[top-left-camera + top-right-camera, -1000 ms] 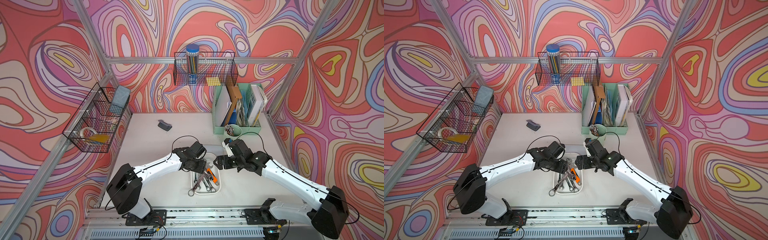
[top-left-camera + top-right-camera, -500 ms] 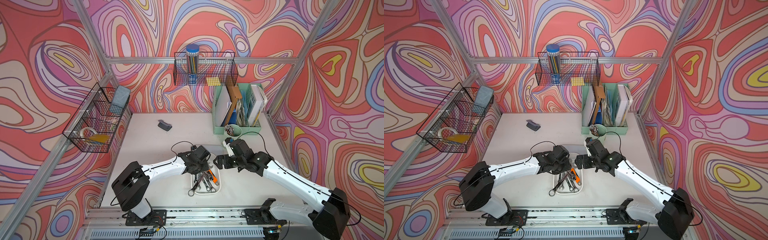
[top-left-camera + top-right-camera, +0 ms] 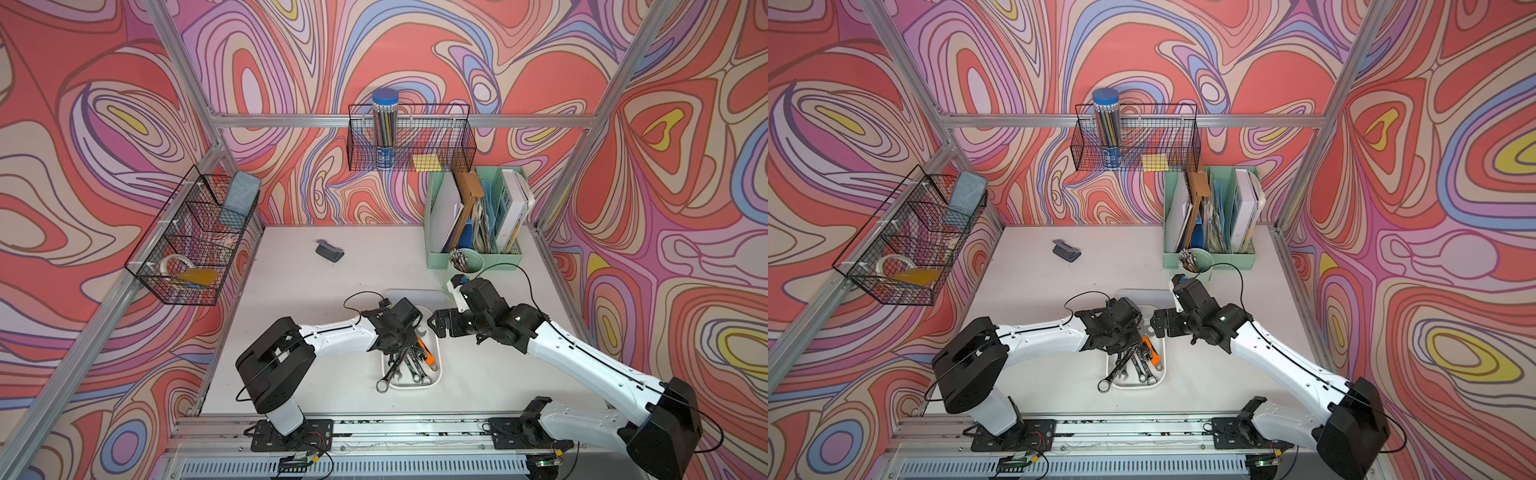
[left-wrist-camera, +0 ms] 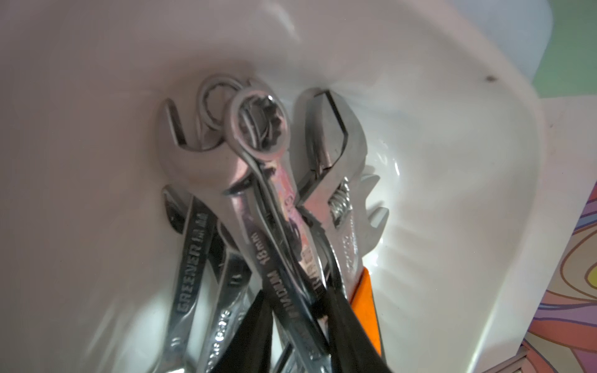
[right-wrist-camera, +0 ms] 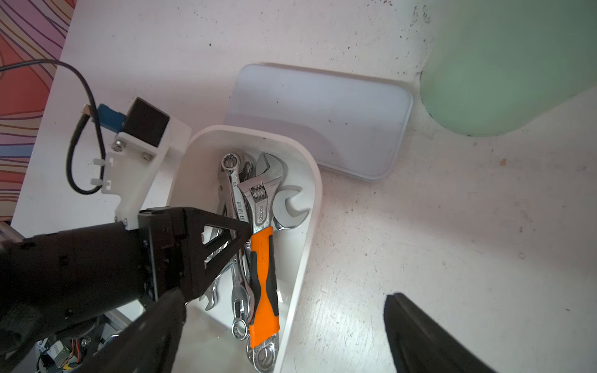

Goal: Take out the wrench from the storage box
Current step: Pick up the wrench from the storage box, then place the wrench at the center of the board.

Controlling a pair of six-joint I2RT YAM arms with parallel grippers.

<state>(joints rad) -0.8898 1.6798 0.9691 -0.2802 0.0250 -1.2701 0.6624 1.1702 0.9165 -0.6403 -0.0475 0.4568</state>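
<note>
White storage box [image 5: 318,193] holds piled wrenches [image 5: 258,200], one orange-handled, one stamped "GREENER". Around one shaft: left gripper [image 4: 294,306], can't tell if clamped; right gripper [image 3: 432,326] spread wide, empty.

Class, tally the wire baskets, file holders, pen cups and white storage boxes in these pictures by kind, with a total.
Wire baskets: 2
Mint-green file holder: 1
Mint-green pen cup: 1
White storage box: 1
Total: 5

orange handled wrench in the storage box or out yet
In: the orange-handled wrench lies inside the storage box among the steel wrenches.
</note>
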